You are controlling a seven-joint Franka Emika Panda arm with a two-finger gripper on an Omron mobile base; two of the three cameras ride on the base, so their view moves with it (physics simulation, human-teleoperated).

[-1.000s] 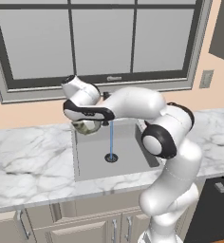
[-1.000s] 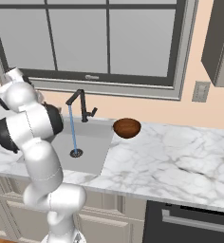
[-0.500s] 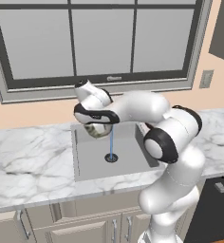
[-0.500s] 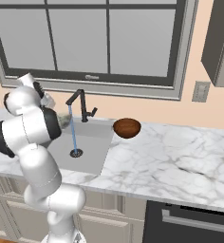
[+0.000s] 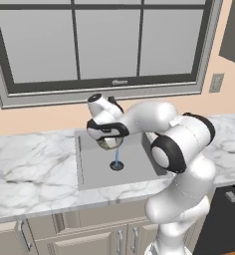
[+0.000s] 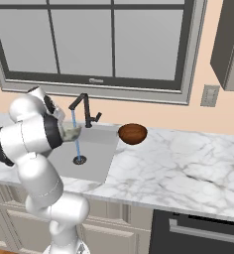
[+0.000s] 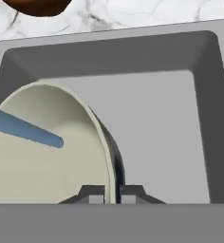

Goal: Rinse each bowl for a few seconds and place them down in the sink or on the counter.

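Note:
My gripper [image 7: 112, 195] is shut on the rim of the pale greenish-beige bowl [image 7: 38, 161], one finger inside and one outside. The bowl [image 5: 108, 143] hangs tilted above the grey sink [image 5: 89, 169], below the black faucet [image 6: 84, 106]. In the hand view the blue water stream [image 7: 26, 129] ends on the bowl's light inside. In the right base view the same bowl [image 6: 71, 133] shows beside my arm, with the stream [image 6: 77, 146] running down to the drain [image 6: 79, 159]. The dark reddish-brown bowl [image 6: 133, 133] stands on the counter [image 6: 188, 163] right of the sink [image 6: 101, 156].
White marble counter [image 5: 30, 164] runs on both sides of the sink, with beige cabinet doors [image 5: 89, 234] below. A window [image 5: 104, 40] fills the wall behind the faucet. A dark appliance front [image 6: 198, 233] sits under the counter at the right.
My hand has swung from the sink's left side toward the faucet with the pale bowl in it, and the bowl now sits in the water stream. The brown bowl has stayed put.

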